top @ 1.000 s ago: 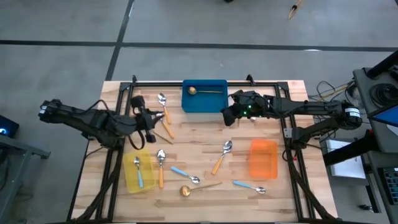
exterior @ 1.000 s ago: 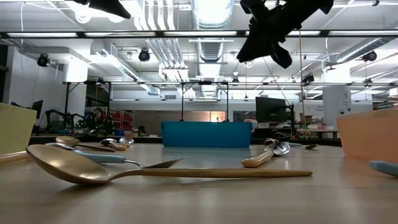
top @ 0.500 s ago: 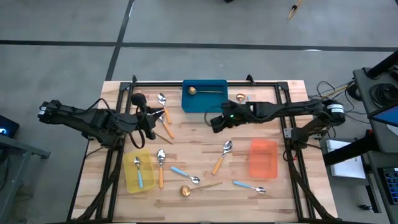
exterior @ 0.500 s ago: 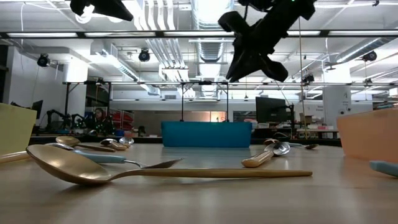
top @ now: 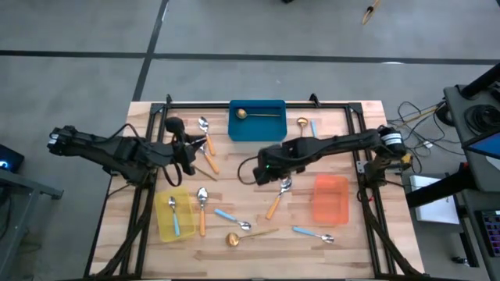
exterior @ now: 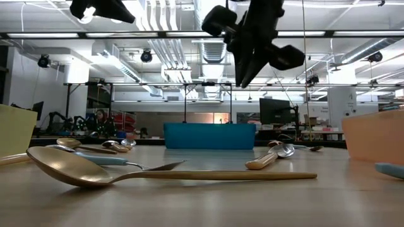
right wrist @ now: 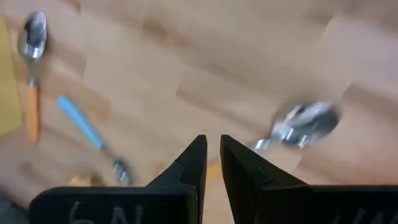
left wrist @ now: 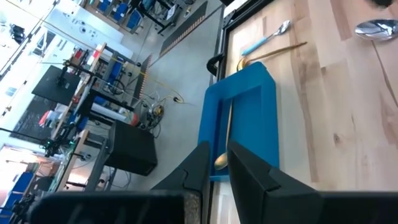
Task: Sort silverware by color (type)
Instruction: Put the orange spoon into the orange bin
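Observation:
Spoons lie scattered flat on the wooden table (top: 242, 183): orange-handled ones (top: 277, 197) (top: 201, 209) (top: 206, 140), blue-handled ones (top: 233, 219) (top: 314, 233) (top: 313, 127) and gold ones (top: 247, 236) (top: 301, 123). One gold spoon (top: 258, 115) lies in the blue bin (top: 257, 129). One blue-handled spoon (top: 173, 215) lies in the yellow bin (top: 173, 226). My right gripper (top: 260, 172) hangs shut and empty above mid-table, left of an orange-handled spoon's bowl (right wrist: 306, 121). My left gripper (top: 187, 152) is shut and empty above the far left spoons.
The orange bin (top: 330, 198) stands at the right with nothing showing in it. A black frame (top: 156, 125) runs along the table's far and side edges. In the low view a gold spoon (exterior: 158, 173) lies nearest, with the right gripper (exterior: 249, 44) high above the table.
My right gripper has swung from beside the blue bin's right end toward the table's left and near edges, out over mid-table, and has turned to point more downward. The spoons and bins have stayed where they were.

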Motion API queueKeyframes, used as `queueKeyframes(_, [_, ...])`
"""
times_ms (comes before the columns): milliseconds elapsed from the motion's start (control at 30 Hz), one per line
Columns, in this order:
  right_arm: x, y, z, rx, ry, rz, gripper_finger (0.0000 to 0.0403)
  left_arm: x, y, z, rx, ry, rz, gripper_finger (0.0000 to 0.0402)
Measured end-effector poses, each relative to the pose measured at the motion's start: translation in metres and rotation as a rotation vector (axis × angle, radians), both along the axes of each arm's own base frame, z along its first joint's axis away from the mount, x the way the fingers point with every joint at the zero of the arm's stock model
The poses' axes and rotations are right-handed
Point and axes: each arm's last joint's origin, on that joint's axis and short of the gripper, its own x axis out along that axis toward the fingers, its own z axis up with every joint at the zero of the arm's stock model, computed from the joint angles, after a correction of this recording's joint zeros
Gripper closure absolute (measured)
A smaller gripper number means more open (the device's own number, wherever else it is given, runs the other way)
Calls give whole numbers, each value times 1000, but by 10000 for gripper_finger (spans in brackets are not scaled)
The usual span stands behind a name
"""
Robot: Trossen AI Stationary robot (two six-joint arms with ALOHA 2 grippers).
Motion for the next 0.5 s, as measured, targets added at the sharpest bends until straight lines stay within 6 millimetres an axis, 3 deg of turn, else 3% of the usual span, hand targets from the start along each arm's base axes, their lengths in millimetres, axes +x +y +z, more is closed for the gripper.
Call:
queueKeyframes(267, [-1,25,-3,165,62,-108,365,-1,0,-22,0,49,14,364])
queueKeyframes(500, [-13,52,-4,204,166,-219,365,-1,1,-25,36,56,52,364])
